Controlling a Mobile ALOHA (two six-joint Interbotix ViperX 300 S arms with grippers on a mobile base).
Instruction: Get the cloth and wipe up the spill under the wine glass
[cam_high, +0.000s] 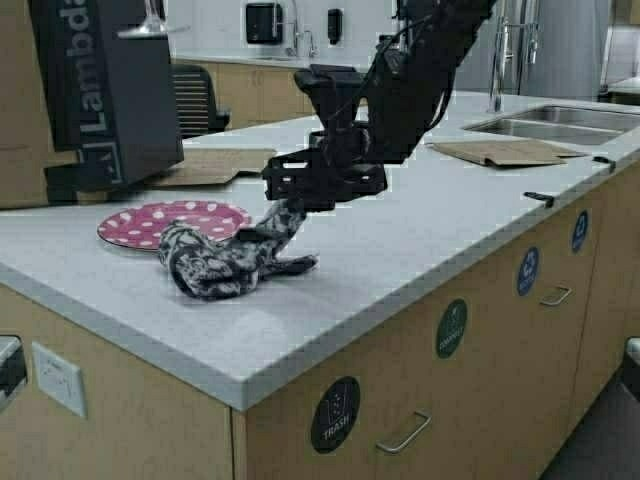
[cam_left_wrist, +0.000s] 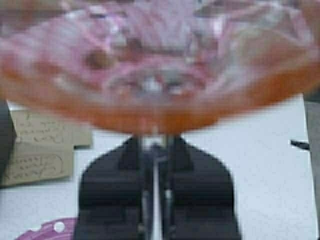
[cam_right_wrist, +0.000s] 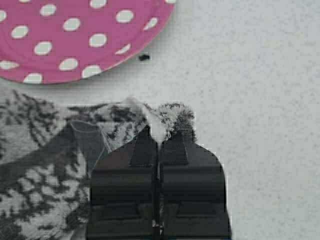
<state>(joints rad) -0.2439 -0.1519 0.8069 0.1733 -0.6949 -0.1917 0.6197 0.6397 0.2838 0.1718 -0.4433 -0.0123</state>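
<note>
1. Cloth (cam_high: 232, 262) already fetched: bunched on the white desk (cam_high: 420, 230), just in front of the pink dotted plate (cam_high: 150, 222), touching or overlapping its near rim.
2. Right gripper (cam_high: 284, 222) low over the desk, pinched tight on one pale corner of the cloth; in the right wrist view (cam_right_wrist: 158, 134), clamped with a tuft of fabric poking out between the jaws.
3. Left gripper (cam_left_wrist: 155, 150) closed on the thin stem of the glass (cam_left_wrist: 155, 65), holding it up off the desk; in the high view only the round foot (cam_high: 150, 28) visible, at the top left.
4. Pinkish-red liquid in the glass bowl, filling the upper half of the left wrist view.
5. Plate apparently empty.
6. Spill itself not discernible on the desk.
7. Judged progress: roughly midway, with the glass lifted and the cloth gripped; wiping and setting the glass back down likely left.
</note>
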